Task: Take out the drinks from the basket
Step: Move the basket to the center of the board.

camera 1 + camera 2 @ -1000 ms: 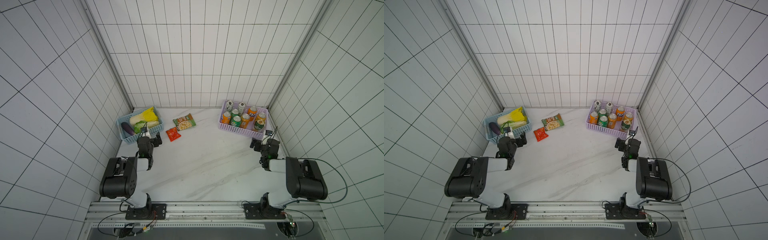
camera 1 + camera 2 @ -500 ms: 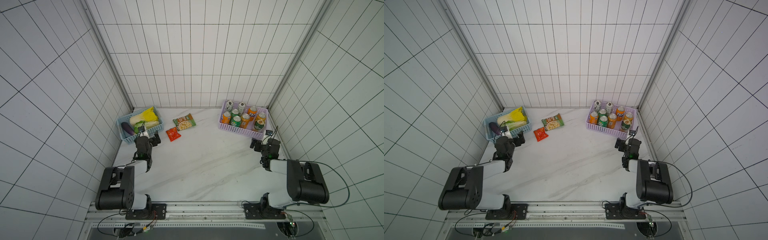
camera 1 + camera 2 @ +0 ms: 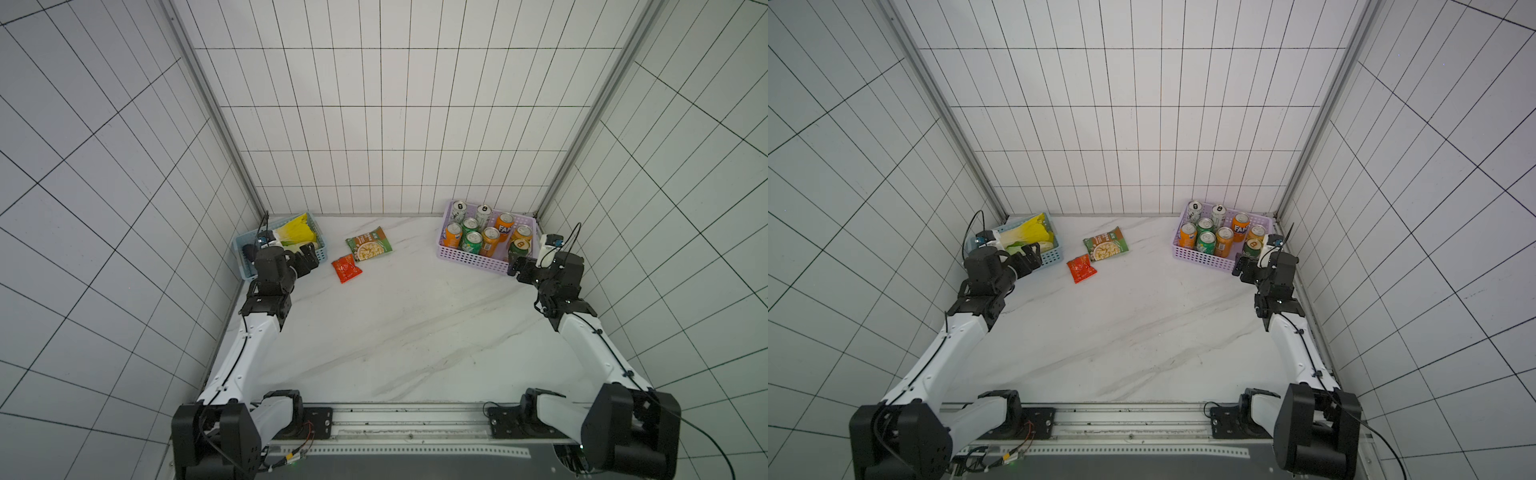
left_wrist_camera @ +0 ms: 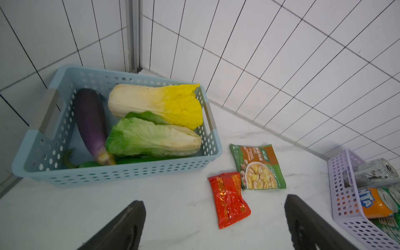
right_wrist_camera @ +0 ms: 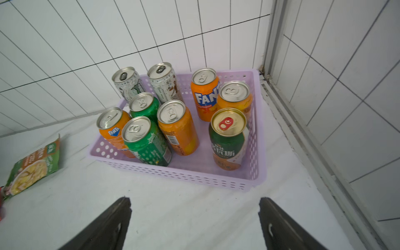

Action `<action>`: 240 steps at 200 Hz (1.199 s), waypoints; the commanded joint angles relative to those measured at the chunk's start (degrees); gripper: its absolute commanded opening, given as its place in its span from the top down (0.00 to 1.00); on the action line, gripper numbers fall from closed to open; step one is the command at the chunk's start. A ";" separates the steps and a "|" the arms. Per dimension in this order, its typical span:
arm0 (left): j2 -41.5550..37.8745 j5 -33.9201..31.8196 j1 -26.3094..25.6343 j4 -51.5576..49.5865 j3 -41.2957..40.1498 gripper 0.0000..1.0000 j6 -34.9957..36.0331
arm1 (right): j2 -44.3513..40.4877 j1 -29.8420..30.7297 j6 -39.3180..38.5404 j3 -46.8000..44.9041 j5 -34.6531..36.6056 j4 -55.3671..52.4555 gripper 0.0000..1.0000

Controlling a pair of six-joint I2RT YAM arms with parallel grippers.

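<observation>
In both top views my left arm (image 3: 272, 270) hides the blue basket's (image 3: 244, 266) six-o'clock wall; my right arm (image 3: 557, 270) covers the lilac basket's (image 3: 465, 257) five-o'clock corner.

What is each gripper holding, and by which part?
Nothing is held. The left gripper and right gripper have open, empty jaws; the drinks stand in the basket.

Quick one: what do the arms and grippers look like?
The left arm and right arm have white link shells, black joints and a thin black cable running along them. The left gripper and right gripper have flat black fingers. Each wrist carries a small white camera.
</observation>
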 commanded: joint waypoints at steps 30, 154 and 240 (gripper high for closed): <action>0.21 10.91 0.09 -4.59 -1.05 0.02 -3.03 | 8.12 11.37 -4.60 11.65 -1.07 -16.07 0.11; -0.39 14.52 0.09 -5.55 -1.12 0.02 -1.90 | 45.15 25.25 -15.23 52.00 4.93 -34.60 0.28; 0.31 13.91 0.09 -5.52 -0.92 0.02 -1.74 | 58.95 26.81 -16.81 66.08 5.83 -38.39 0.42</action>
